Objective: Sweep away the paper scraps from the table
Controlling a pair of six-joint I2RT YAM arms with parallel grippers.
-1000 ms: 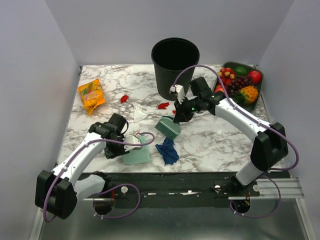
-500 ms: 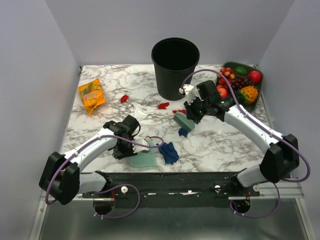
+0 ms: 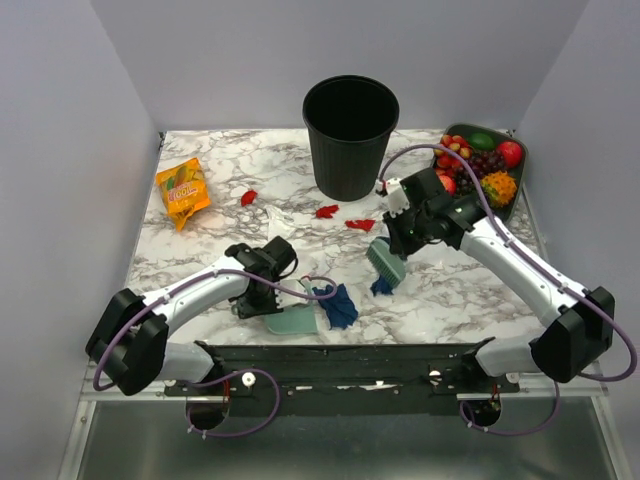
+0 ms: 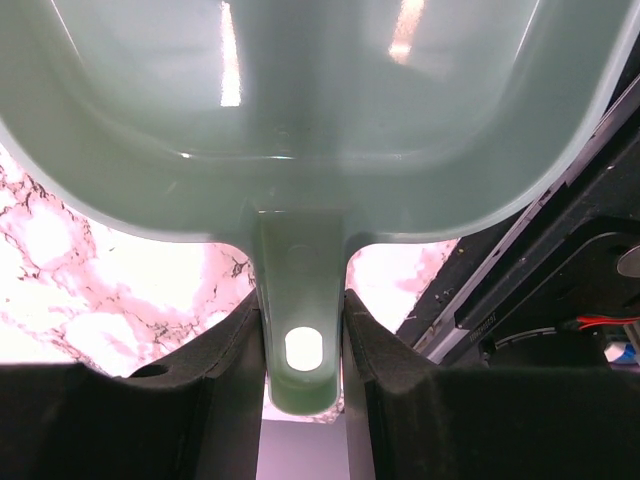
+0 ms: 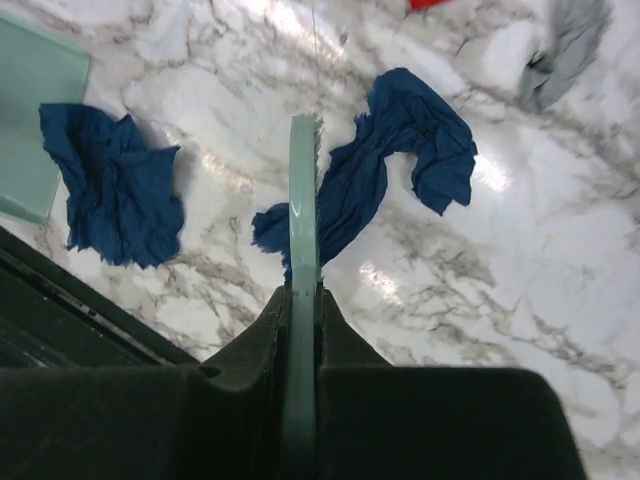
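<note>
Paper scraps (image 3: 327, 211) dot the tabletop (image 3: 450, 290) while the left tool (image 4: 303, 340) clamps the dustpan (image 4: 300, 130) handle and the right tool (image 5: 303, 340) grips the brush (image 5: 303, 200).

The dustpan (image 4: 320, 120) is glossy plastic, the table (image 5: 560, 330) polished marble-look, the paper scraps matt.
</note>
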